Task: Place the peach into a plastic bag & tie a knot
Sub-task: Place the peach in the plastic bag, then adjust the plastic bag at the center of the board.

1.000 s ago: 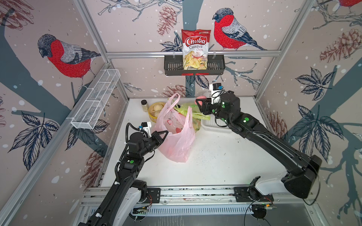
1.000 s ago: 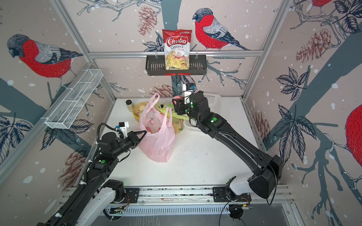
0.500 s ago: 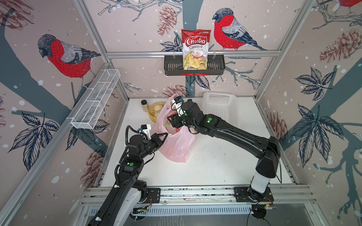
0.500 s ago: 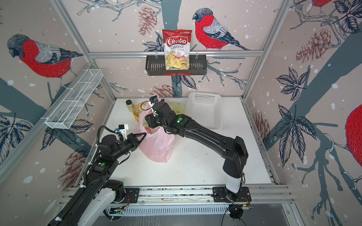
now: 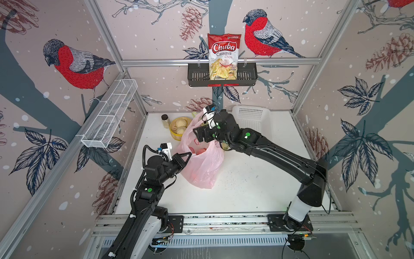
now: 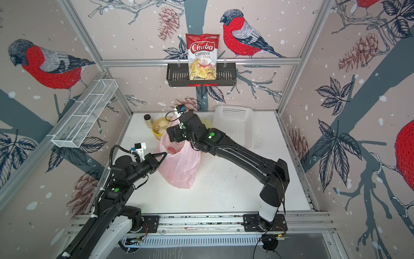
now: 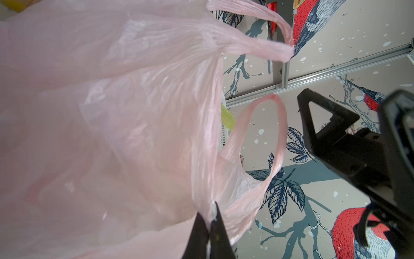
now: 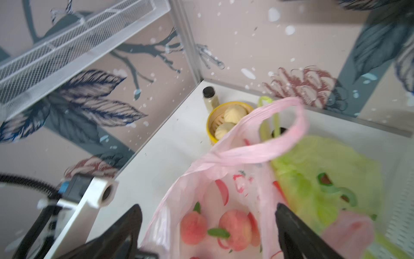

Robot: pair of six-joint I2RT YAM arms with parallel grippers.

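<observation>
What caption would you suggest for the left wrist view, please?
Left gripper pinching the pink plastic bag at its rim, handle loops free, right gripper open nearby.

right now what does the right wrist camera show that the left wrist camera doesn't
Only the right wrist view: the small bottle, the buns in the yellow bowl, and the wire shelf on the wall. Only the left wrist view: the left gripper, shut on the edge of the pink bag. Both: the pink bag and a handle loop.
</observation>
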